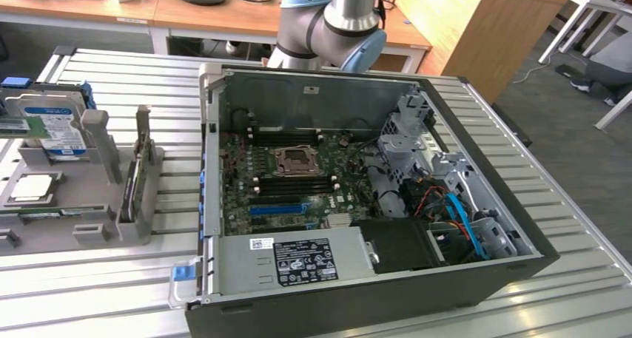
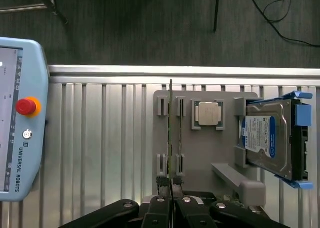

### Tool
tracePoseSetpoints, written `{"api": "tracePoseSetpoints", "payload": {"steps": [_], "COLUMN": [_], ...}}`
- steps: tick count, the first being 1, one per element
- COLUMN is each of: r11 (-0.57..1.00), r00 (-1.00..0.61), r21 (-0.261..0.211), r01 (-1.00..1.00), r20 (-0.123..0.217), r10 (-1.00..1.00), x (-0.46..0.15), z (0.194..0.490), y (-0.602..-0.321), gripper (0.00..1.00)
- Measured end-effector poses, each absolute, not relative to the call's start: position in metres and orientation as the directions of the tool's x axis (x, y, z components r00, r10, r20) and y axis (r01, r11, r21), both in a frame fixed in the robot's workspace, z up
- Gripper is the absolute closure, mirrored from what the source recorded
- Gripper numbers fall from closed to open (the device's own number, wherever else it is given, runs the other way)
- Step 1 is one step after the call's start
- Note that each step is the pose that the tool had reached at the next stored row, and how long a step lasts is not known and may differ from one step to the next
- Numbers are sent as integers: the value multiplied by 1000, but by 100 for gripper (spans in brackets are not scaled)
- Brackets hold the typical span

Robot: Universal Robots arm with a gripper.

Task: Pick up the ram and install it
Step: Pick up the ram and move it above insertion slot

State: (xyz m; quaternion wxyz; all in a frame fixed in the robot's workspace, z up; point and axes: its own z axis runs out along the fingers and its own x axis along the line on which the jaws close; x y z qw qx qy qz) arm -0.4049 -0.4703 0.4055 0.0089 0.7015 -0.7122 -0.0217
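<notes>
A ribbed, silver metal desk [image 1: 99, 286] carries everything. On it, an open black tower computer case [image 1: 326, 316] lies on its side with a green motherboard [image 1: 296, 183] in its floor and a silver boxed power supply [image 1: 296, 260] at its near end. Behind the case's far wall rises the grey and pale-blue Universal Robots arm [image 1: 336, 27], its upper part running out of the exterior view.

In the wrist view, a pale-blue teach pendant [image 2: 20, 118] with a red stop button lies flat near the desk's edge, well apart from the parts.

A flat grey plastic holder [image 2: 200, 153] sits on the desk at the exterior view's left of the case. At one end of the holder, a silver hard drive with a blue-and-white label [image 2: 270, 138] is propped at a tilt between blue side rails.

The ram [image 2: 170, 123], a long, thin green circuit-board stick (seen edge-on from the wrist), is held up clear of the holder's slotted posts. The square silver processor chip [image 2: 208, 113] rests in its own recess beside the drive.

The black jaws are closed on the near end of the ram. They are lined up with its edge, and they are grasping it.
</notes>
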Motion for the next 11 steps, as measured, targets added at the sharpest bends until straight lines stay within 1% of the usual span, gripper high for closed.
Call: {"api": "tracePoseSetpoints", "payload": {"steps": [11], "r11": [15], "r00": [-15], "r21": [43], "r01": [-999], "r20": [-18], "r10": [-1000], "x": [-405], "z": [411], "y": [-470], "gripper": [89]}}
